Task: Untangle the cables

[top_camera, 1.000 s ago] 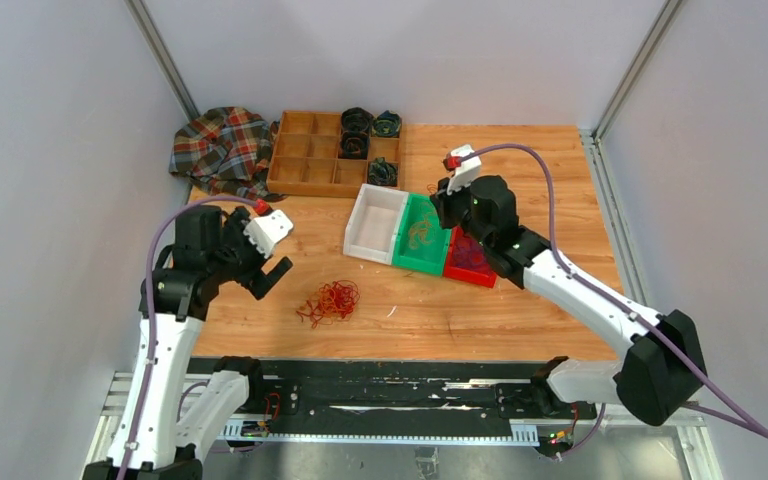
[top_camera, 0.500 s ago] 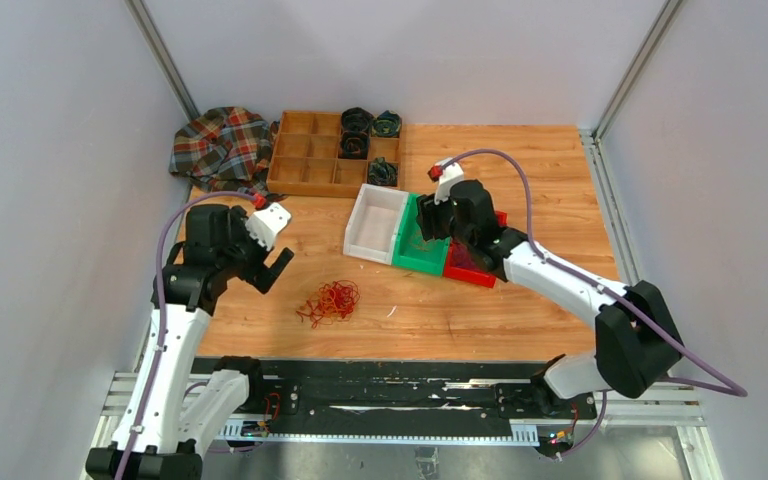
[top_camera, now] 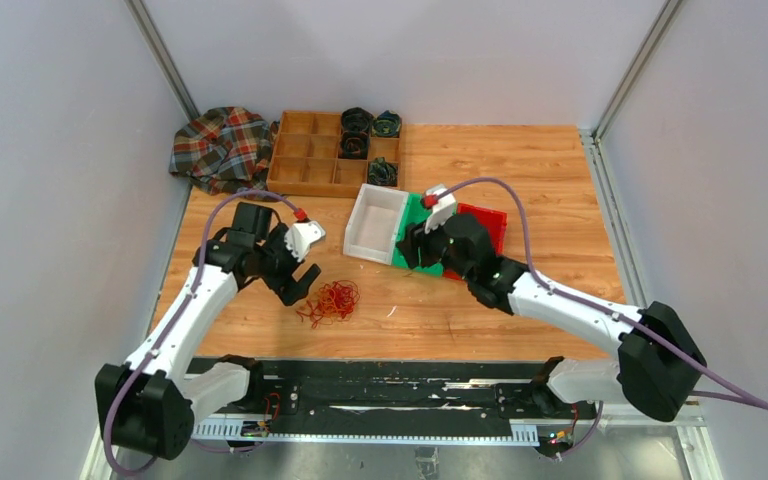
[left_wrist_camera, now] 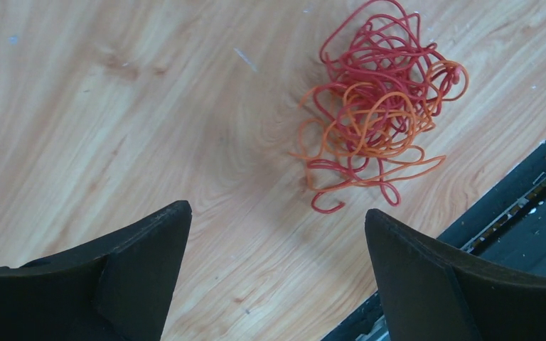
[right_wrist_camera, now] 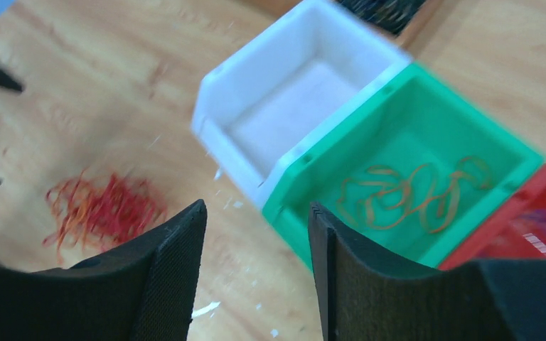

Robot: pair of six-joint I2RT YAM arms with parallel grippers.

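Cables [top_camera: 332, 300] in red and orange lay in one loose tangle on the wooden table [top_camera: 520, 170], near its front edge and left of centre. In the left wrist view, the tangle [left_wrist_camera: 377, 121] showed red loops wound through orange ones, with a few loose ends trailing toward the table's edge. A few orange loops [right_wrist_camera: 412, 195] lay apart from that bunch, curled on the floor of the green bin [right_wrist_camera: 469, 135].

The left gripper [left_wrist_camera: 276, 213] hung just beside the tangle on its left, not touching it. Its jaws were spread wide with nothing between them. The right gripper [right_wrist_camera: 256, 207] hovered over the near side of the green bin [top_camera: 415, 235]. Its fingers stood parted and held nothing. That wrist view was blurred, though the tangle [right_wrist_camera: 103, 209] still showed as a red smear on the wood to the left.

The white bin [top_camera: 375, 225] sat touching the green bin's left side, and the red bin [top_camera: 480, 230] sat against its right. Farther back stood a wooden organizer tray [top_camera: 310, 150], with dark coiled rolls [top_camera: 357, 120] in its right-hand compartments. A plaid cloth [top_camera: 222, 145] lay crumpled at the table's far left corner, just beside the tray.
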